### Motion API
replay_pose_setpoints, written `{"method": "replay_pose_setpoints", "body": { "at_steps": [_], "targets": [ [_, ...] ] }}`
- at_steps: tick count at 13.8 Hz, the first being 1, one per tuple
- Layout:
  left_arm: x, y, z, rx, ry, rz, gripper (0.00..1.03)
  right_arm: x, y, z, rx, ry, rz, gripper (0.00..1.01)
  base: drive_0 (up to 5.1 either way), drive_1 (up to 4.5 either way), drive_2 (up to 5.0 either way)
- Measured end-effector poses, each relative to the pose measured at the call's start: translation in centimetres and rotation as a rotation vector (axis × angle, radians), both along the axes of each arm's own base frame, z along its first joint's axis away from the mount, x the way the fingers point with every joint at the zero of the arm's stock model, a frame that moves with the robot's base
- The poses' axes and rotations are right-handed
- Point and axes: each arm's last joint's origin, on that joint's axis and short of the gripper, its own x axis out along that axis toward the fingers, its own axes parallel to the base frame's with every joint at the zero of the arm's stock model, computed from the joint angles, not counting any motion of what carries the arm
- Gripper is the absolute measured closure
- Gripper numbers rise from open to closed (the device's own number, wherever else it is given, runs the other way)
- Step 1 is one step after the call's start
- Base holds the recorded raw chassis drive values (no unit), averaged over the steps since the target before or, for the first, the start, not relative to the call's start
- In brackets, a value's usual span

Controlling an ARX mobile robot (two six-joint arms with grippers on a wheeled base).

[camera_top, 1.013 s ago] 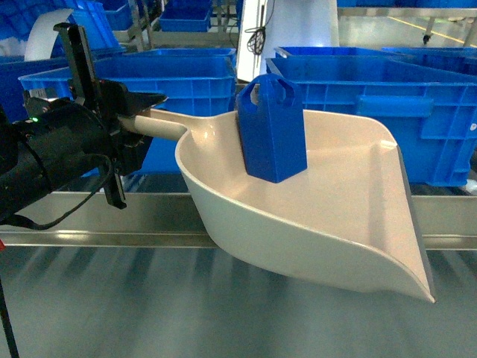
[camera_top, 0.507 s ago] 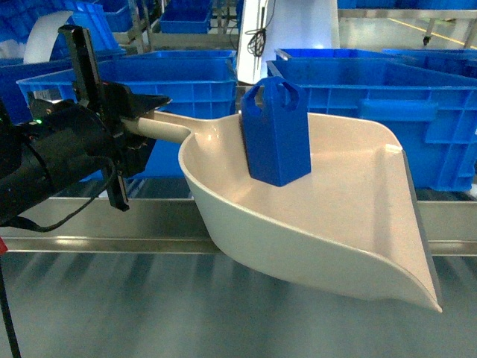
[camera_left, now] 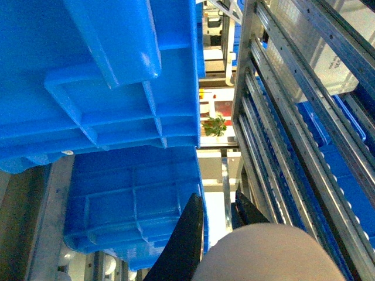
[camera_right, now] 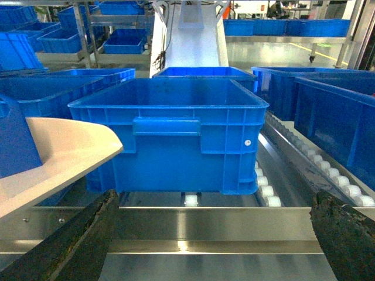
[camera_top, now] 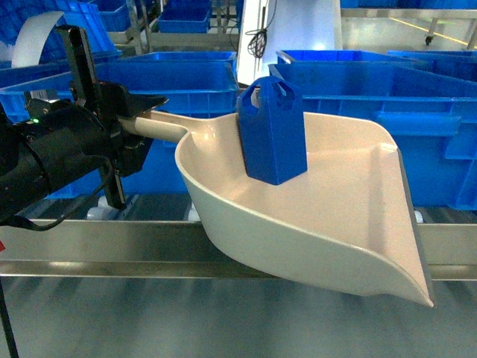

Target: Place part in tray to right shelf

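On my head camera the left gripper (camera_top: 138, 119) is clamped on the long straight handle of the tray (camera_top: 350, 216), a cream-beige dustpan-shaped scoop that I am holding in the air in front of the rack. The scoop tilts, its grey-edged lip dropping toward the lower right of the view, and its body overlaps the flat metal front rail of the right shelf (camera_top: 97, 242). The part (camera_top: 272, 130), a bright-blue block with a loop-like cut-out on top, stands nearly upright inside the scoop, up at the deep end close to where the handle joins. Behind the scoop, blue crates (camera_top: 417, 112) sit on the shelf. My left wrist feed shows only black finger tips flanking the rounded cream handle, with crate undersides and roller rails beyond. On the right wrist feed the right gripper (camera_right: 214, 240) is spread wide and holds nothing, its two dark fingers (camera_right: 76, 246) at the lower corners, facing the shelf rail, white rollers (camera_right: 269, 190) and a blue crate; the scoop's edge and the part show at far left.
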Motion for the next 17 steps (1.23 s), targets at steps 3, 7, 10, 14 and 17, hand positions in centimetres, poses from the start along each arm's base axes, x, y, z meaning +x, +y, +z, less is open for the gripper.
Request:
{"method": "replay_pose_setpoints", "body": {
  "at_steps": [3, 7, 10, 14, 17],
  "targets": [
    [-0.01, -0.02, 0.0, 0.0, 0.0, 0.0, 0.9, 0.0, 0.0, 0.0, 0.0, 0.0, 0.0, 0.03, 0.0, 0.0, 0.0],
    [-0.01, -0.03, 0.0, 0.0, 0.0, 0.0, 0.9, 0.0, 0.0, 0.0, 0.0, 0.0, 0.0, 0.03, 0.0, 0.0, 0.0],
    [-0.01, -0.03, 0.0, 0.0, 0.0, 0.0, 0.9, 0.0, 0.0, 0.0, 0.0, 0.0, 0.0, 0.03, 0.0, 0.0, 0.0],
    [-0.01, -0.03, 0.0, 0.0, 0.0, 0.0, 0.9, 0.0, 0.0, 0.0, 0.0, 0.0, 0.0, 0.03, 0.0, 0.0, 0.0],
    [-0.01, -0.03, 0.0, 0.0, 0.0, 0.0, 0.9, 0.0, 0.0, 0.0, 0.0, 0.0, 0.0, 0.03, 0.0, 0.0, 0.0]
  ]
}}
